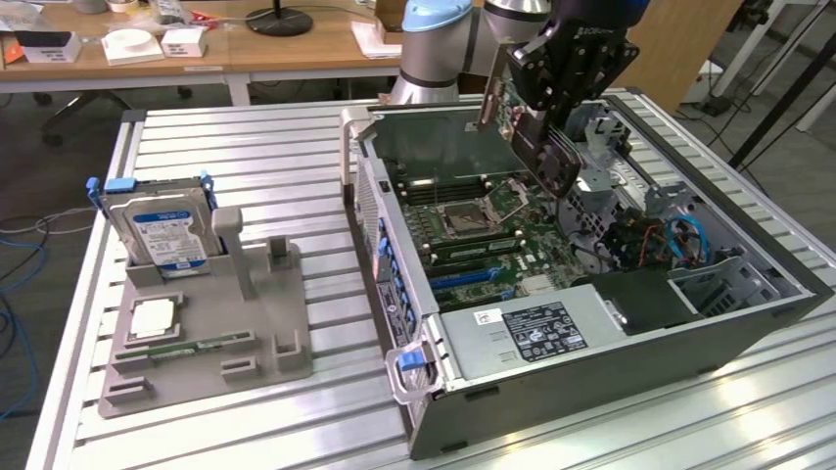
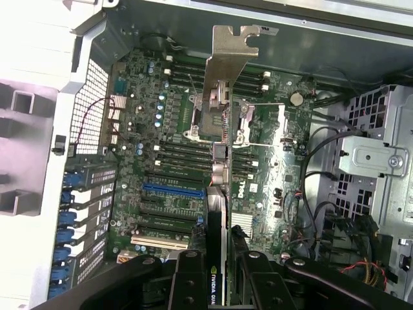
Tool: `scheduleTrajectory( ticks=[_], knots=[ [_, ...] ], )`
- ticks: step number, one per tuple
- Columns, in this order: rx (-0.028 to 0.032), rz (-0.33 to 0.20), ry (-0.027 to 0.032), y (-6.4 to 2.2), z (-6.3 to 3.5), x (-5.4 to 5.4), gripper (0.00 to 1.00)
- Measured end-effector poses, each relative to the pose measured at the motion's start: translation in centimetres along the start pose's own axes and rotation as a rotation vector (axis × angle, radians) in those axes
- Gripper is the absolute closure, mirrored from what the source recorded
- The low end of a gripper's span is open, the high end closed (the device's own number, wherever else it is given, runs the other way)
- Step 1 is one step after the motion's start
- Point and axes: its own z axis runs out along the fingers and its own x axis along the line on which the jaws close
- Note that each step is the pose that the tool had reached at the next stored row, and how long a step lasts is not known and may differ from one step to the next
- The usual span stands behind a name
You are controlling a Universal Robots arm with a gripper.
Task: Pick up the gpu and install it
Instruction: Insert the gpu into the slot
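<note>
Hanging over the motherboard (image 2: 161, 161), the gpu (image 2: 219, 161) is clamped edge-on in the end effector (image 2: 221, 265). Its long axis is directed straight away from the end effector, with the silver bracket (image 2: 229, 64) outermost.

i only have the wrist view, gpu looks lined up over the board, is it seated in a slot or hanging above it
observer: hanging, as far as I can tell. In the exterior view the gpu hangs in the jaws over the motherboard, and its lower edge looks clear of the slots.
operator: ok, whats outside the case
observer: a hard drive stands upright in a grey holder on the slatted table, on the exterior view's left of the case.
</note>
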Motion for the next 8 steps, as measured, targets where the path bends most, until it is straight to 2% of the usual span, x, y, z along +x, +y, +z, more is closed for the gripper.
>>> scheduleTrajectory(
  ticks=[8],
  knots=[
    [-0.0001, -0.005, 0.0003, 0.00, 0.00, 0.00, 0.74]
  ],
)
